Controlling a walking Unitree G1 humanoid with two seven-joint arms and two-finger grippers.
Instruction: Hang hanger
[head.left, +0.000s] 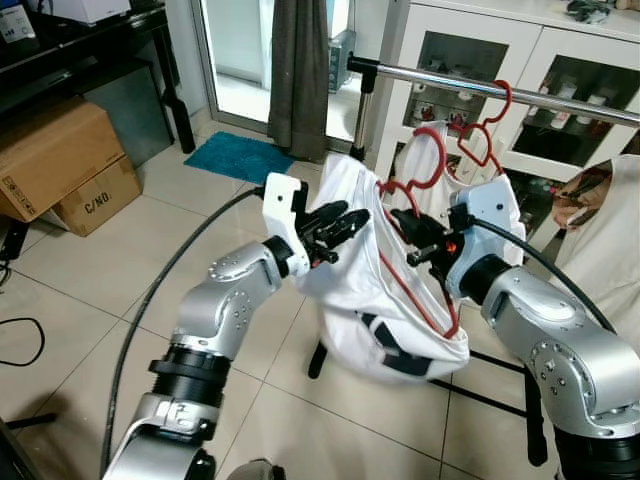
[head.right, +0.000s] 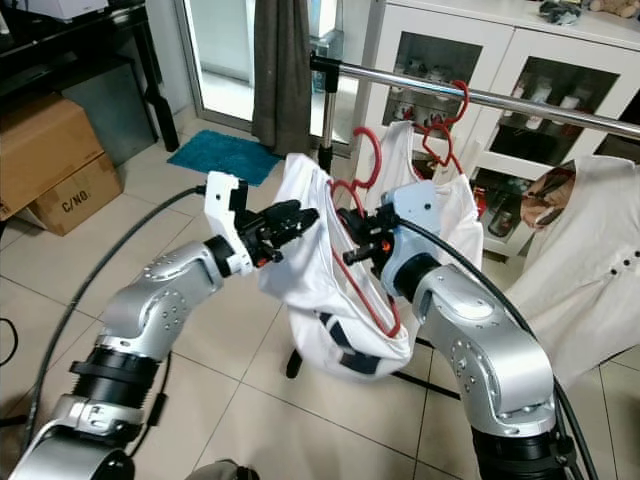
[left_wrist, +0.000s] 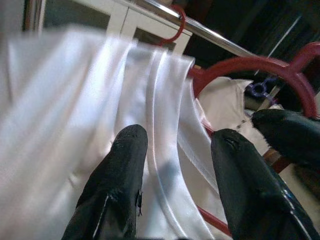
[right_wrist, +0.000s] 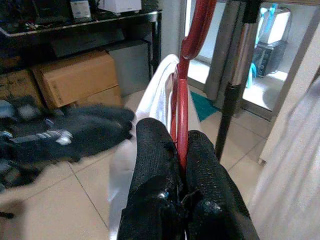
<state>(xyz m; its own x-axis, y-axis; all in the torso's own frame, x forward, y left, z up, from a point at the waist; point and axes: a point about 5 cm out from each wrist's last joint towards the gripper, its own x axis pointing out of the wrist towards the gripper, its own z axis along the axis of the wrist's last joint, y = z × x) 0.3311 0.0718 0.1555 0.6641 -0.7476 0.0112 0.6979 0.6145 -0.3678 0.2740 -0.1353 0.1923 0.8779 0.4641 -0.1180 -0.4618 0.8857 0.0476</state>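
— Jaws, status? Right gripper (head.left: 418, 243) pinches the red plastic hanger (head.left: 432, 300), draped in a white satin garment (head.left: 375, 300), just below the chrome rail (head.left: 500, 90). Left gripper (head.left: 340, 228): spread, touching the cloth's edge.

— Handling advice? Judged: lift the hook clear over the rail beside the other red hanger (head.left: 488, 125), left steadying the fabric.

— Unclear items? Held hanger's lower bar, buried in folds.

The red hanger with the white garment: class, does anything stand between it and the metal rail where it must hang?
Nothing visible blocks the way. The red hanger, pinched by the right gripper, sits below the rail; another red hanger already hangs there, slightly farther right.
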